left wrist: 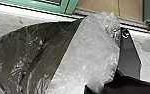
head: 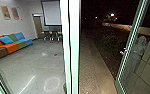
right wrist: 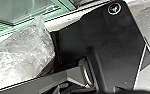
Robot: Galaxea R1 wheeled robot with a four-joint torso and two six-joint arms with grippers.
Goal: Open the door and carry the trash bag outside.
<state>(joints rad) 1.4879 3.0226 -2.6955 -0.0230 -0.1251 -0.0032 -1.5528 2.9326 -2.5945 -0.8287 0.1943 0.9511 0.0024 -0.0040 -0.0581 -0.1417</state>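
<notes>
Dark plastic forms the full body of the trash bag (left wrist: 33, 55), close before the left wrist; a pale, translucent section (left wrist: 88, 47) adjoins it and ends in a bunched end (left wrist: 109, 25). Governing relation, as judged: the long axis runs across the near side of the left gripper, from the full body toward the bunched end, which lies beside the robot's dark plate (right wrist: 116, 42). The left hand is judged the nearer; pale plastic also shows near the right gripper, but this does not establish a second grip. State of each gripper: cannot be told, so whether either one holds the bag is unconfirmed.

Relative to the hands, the walkway (head: 91, 62) lies forward, past the opening between the post (head: 74, 47) and the door leaf (head: 128, 47). The leaf stands open; contact of the bag with the frame is the probable risk.

Count: bag, one; open leaf in the head view, one; door handle (head: 123, 52), one; person (head: 139, 52) at the glass, one; projection screen (head: 51, 12), one; wall posters (head: 5, 12), three
</notes>
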